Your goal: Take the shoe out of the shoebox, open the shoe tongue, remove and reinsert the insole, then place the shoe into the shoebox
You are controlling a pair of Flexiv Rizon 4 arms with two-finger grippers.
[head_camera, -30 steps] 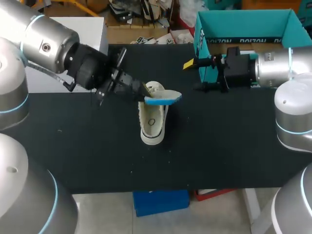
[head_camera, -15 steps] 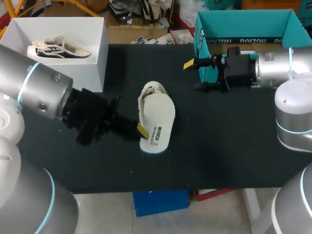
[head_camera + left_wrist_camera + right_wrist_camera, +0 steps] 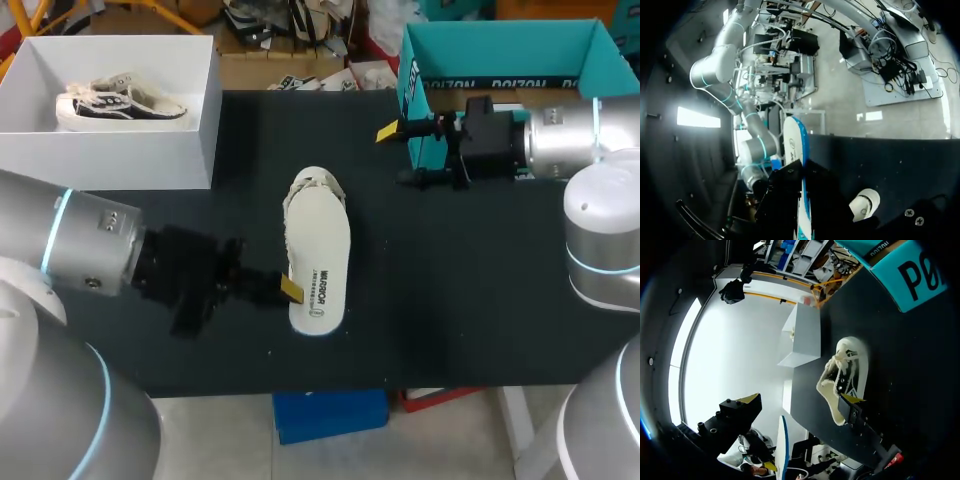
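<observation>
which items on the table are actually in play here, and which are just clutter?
In play: shoe, insole lying over it, white shoebox (probably the target) with the second sneaker inside it.
Clutter: teal box.

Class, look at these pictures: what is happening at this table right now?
The left gripper is shut on the side edge of the white insole, holding it over the shoe that lies mid-table. The right gripper hangs open beside the teal box, holding nothing. The white shoebox at the far left corner holds another shoe.
</observation>
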